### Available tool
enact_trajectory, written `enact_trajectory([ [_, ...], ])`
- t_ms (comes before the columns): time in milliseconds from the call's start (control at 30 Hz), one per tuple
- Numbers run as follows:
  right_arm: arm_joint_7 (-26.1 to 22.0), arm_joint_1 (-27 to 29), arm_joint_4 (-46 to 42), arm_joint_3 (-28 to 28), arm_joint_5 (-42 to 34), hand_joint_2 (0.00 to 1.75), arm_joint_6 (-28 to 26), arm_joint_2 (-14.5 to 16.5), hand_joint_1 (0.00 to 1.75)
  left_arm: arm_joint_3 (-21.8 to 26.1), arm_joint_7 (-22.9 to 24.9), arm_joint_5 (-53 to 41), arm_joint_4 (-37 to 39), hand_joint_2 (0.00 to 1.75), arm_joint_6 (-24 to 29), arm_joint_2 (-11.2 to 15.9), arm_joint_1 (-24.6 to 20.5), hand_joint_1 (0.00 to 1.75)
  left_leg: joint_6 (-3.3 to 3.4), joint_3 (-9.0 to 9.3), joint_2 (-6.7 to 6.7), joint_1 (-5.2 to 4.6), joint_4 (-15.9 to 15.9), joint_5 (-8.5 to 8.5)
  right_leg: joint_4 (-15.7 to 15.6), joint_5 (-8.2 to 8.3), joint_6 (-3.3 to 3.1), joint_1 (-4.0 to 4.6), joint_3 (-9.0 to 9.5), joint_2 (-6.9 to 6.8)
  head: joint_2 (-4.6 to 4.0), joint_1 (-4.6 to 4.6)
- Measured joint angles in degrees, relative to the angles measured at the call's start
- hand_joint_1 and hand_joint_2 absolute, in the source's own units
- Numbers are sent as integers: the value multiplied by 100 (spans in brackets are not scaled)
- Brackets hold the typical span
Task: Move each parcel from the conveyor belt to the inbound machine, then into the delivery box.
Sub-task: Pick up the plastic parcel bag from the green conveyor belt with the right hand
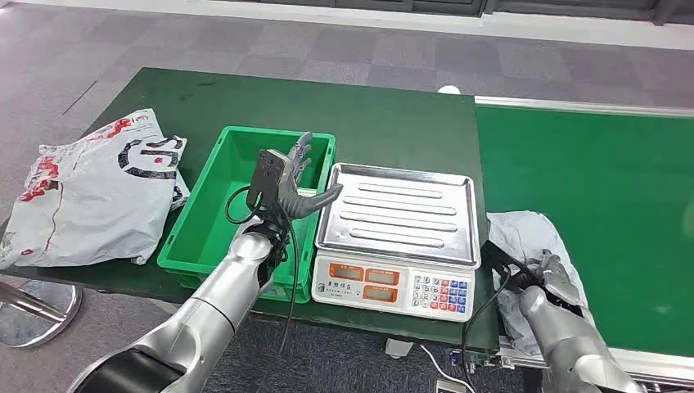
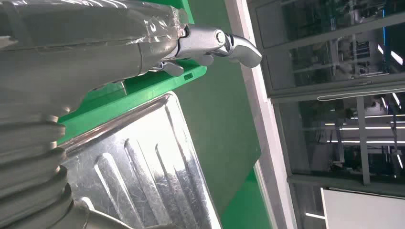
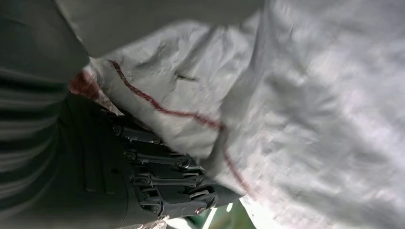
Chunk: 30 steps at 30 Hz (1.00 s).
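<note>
While the right hand (image 1: 550, 274) grips a crumpled white parcel (image 1: 524, 237) at the belt's (image 1: 589, 205) near left edge, the left hand (image 1: 299, 176) hangs empty, fingers apart, over the green bin (image 1: 205, 237) left of the scale (image 1: 397, 237).

The scale (image 1: 396, 274) stands at the table's (image 1: 393, 123) near edge, its steel tray (image 1: 398, 211) bare, so the way down onto it is open from above. Just beside it the green bin (image 1: 205, 237) lies open-topped, but the left hand (image 1: 296, 184) hangs spread over the bin's wall nearest the scale, partly blocking that side. A large white parcel (image 1: 90, 196) covers the table's far-left corner. At the conveyor belt's (image 1: 589, 205) near edge, a crumpled parcel (image 1: 524, 237) crowds the right hand (image 1: 550, 274), pressed against its fingers (image 3: 162, 181); beyond, the belt runs bare.
</note>
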Motion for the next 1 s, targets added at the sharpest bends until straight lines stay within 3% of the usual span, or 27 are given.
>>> enact_trajectory([
  [167,-103,98,-145,213,-48,175,180,-20,175,35,25,-135,-8,175,0,-2,8,0,-5,37,5,5,0,-11,-1,-4,-4,4,35,7,0,-1],
  [667,87,855,-1488,264,-112,175,-143,-26,175,163,104,-380,-273,175,-67,1,196,0,-6,53,4,12,-1,-24,-1,-19,-7,11,54,9,0,-1],
  [867,52,1492,-2790,119,-605,175,-1195,-33,175,254,141,-406,-521,175,-84,73,414,0,-6,19,-8,5,-2,-24,1,-22,-5,5,28,0,0,1],
  [1000,-340,1777,-3954,22,-1062,175,-2041,-29,175,279,109,-476,-631,175,-29,105,524,0,-6,7,-7,4,-2,-23,2,-22,-5,3,12,1,0,0],
])
